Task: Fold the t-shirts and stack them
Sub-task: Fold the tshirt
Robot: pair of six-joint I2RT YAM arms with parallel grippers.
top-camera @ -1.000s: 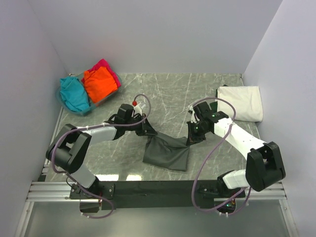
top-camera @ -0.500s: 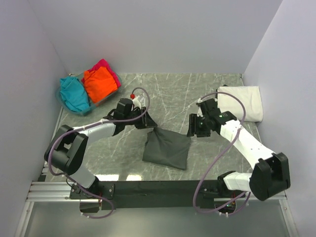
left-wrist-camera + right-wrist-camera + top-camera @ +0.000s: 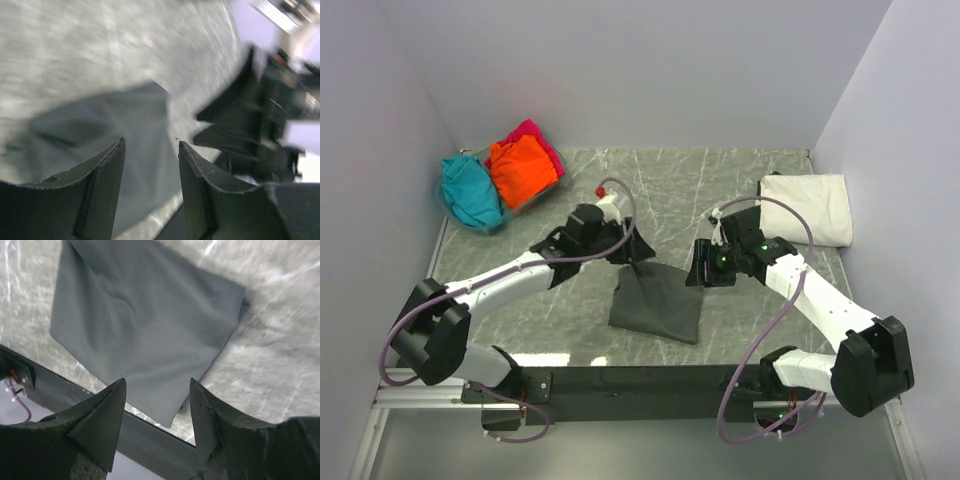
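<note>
Marble table (image 3: 720, 180) holds the folded dark grey shirt (image 3: 655, 310) at its front middle, with left gripper (image 3: 150, 145) and right gripper (image 3: 157, 385) open and empty above it; folding looks done, so next likely comes regrasping it to stack on the white shirt (image 3: 807, 208).

Blur smears the left wrist view; the table (image 3: 75, 45) and right arm (image 3: 260, 115) lack sharp edges. Overhead, at far left, the orange t-shirt (image 3: 520, 168) hides most of the magenta t-shirt (image 3: 532, 130).

Folded t-shirt (image 3: 657, 306) centre; basket (image 3: 500, 222) behind-left; another t-shirt (image 3: 807, 208) behind-right.
</note>
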